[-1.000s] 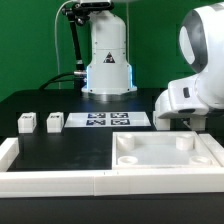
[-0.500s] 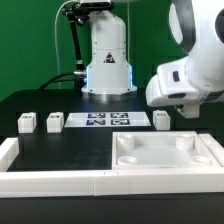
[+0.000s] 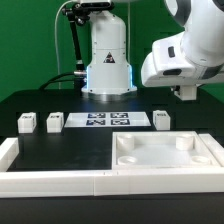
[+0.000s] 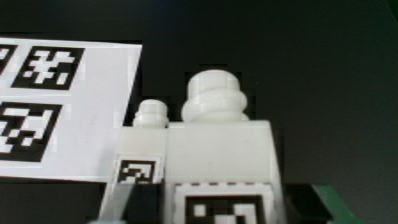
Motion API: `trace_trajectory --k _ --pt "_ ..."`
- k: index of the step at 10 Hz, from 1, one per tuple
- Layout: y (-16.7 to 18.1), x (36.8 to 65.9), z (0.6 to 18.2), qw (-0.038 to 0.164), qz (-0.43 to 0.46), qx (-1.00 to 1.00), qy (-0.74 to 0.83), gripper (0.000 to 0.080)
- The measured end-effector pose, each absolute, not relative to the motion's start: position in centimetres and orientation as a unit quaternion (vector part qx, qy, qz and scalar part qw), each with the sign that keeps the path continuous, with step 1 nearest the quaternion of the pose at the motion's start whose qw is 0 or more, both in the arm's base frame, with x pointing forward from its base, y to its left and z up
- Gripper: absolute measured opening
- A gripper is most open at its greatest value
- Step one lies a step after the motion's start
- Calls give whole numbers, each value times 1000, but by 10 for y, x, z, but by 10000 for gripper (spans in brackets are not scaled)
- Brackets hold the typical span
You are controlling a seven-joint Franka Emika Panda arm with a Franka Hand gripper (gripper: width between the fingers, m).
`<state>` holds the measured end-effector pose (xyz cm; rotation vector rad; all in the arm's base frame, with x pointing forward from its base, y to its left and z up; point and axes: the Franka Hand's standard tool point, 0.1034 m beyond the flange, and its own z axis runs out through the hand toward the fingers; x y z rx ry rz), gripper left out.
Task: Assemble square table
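End effector (image 3: pixel 187 93) hovers above counter (image 3: pixel 70 145), apart from nearest leg (image 3: pixel 161 119); clenched on a white piece. Square top (image 3: pixel 160 160) lies in front of that leg. Marker board (image 3: pixel 110 120) lies between it and two further legs (image 3: pixel 27 122)

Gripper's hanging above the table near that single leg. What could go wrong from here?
The leg stands beside the marker board's end, near the gripper; an off-centre descent could tip it or scrape the board. The table top lies just in front of it, so a low carry might catch the raised rim.
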<state>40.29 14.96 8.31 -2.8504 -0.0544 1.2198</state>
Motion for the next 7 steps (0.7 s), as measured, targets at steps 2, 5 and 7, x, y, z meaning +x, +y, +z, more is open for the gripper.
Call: trace_trajectory --k 2,5,7 --pt "148 419 76 31 317 -948 -19 285" --pt "146 457 87 43 223 -974 -19 285" --pt "142 474 99 47 165 -985 -19 287"
